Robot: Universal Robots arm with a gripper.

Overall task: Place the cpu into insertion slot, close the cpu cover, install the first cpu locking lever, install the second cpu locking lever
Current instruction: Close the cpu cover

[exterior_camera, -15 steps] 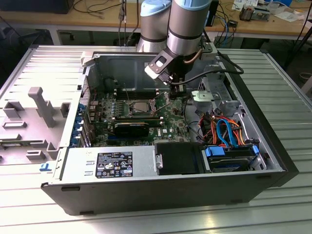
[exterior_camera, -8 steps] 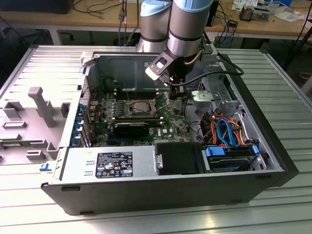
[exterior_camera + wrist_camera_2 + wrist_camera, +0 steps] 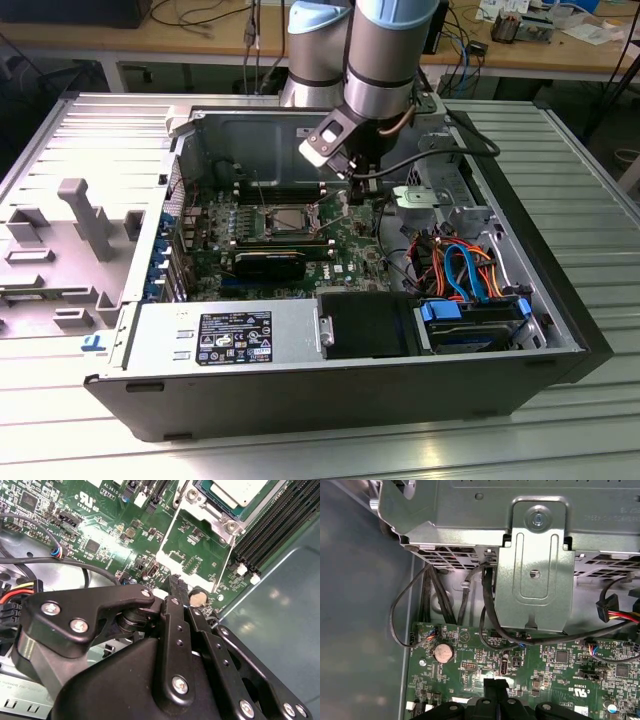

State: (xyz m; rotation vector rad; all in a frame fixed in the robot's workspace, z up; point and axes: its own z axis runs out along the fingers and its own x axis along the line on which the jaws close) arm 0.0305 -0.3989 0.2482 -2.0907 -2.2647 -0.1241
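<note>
Hovers over the green board (image 3: 100, 525), just off a corner of the socket (image 3: 205, 511), end effector (image 3: 175, 582) pinched together, empty. Shows the chip (image 3: 239, 490) lying flat inside the socket, silvery top in plain sight. Points down by the coin battery (image 3: 443, 653), near that socket.

In the exterior view, the insertion slot (image 3: 285, 222) sits on the motherboard (image 3: 350, 246) inside the computer case (image 3: 300, 400). The gripper (image 3: 362, 188) hangs over the board at about two o'clock from the slot, and the power box (image 3: 225, 338) lies at about seven o'clock. In the second wrist view, the cpu (image 3: 239, 489) lies in the slot.
</note>
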